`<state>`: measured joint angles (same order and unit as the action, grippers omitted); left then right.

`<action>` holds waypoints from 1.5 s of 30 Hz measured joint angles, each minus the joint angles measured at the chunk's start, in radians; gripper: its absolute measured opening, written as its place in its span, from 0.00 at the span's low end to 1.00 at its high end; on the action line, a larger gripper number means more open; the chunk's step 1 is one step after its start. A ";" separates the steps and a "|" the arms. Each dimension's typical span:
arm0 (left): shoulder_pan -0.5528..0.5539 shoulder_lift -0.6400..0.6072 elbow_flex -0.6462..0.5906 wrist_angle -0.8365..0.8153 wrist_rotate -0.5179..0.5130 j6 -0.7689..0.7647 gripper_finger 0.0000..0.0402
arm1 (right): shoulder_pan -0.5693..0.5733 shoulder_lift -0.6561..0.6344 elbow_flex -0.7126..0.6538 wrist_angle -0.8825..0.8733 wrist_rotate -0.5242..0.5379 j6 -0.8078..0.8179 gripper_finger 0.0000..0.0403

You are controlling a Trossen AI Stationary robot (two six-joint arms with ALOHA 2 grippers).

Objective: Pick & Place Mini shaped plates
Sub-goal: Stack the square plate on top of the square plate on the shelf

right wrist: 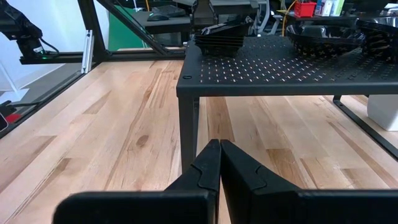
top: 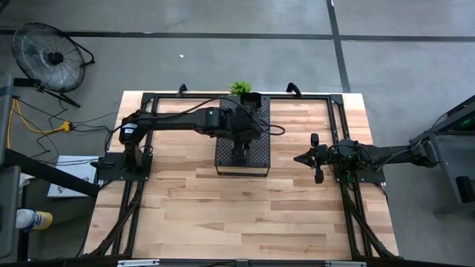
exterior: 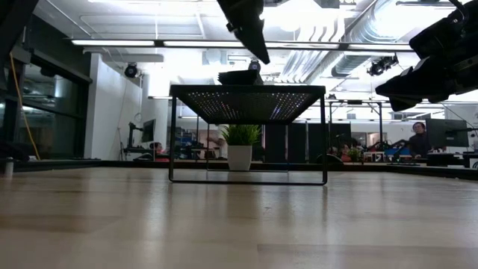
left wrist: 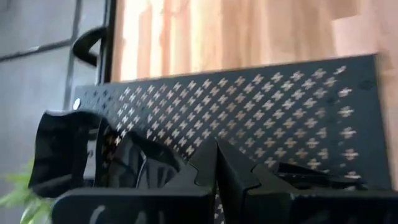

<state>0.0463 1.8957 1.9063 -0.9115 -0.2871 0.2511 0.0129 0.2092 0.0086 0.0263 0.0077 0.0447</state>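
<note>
L gripper [left wrist: 214, 163] shut empty over perforated tray [top: 241, 158]; plate stacks [right wrist: 217, 34] on it, none on table [top: 223, 215]. R gripper [right wrist: 217, 163] shut, idle at 3 o'clock. Task barely begun, prob.

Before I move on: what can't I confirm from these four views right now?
- Whether the shut left end effector pinches a plate: its wrist view shows only the fingertips meeting.
- Plate count and shapes: the high view hides the stack under the left arm; the right wrist view shows the stack of mini plates edge-on.
- Dishes at the far end of the perforated tray: cut off by the frame edge.
- Right end effector: shut, empty.
</note>
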 joint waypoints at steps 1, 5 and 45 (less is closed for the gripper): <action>0.000 0.000 -0.005 -0.003 -0.020 -0.011 0.00 | 0.000 0.000 0.000 0.000 0.000 0.000 0.01; -0.002 0.000 -0.026 -0.003 -0.064 -0.054 0.00 | 0.000 0.000 0.000 0.000 0.000 0.000 0.01; -0.001 0.000 -0.105 0.024 -0.007 -0.050 0.00 | 0.000 0.000 0.000 0.000 0.000 0.000 0.01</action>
<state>0.0456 1.8958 1.8015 -0.8879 -0.2943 0.2014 0.0131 0.2092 0.0086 0.0265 0.0074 0.0444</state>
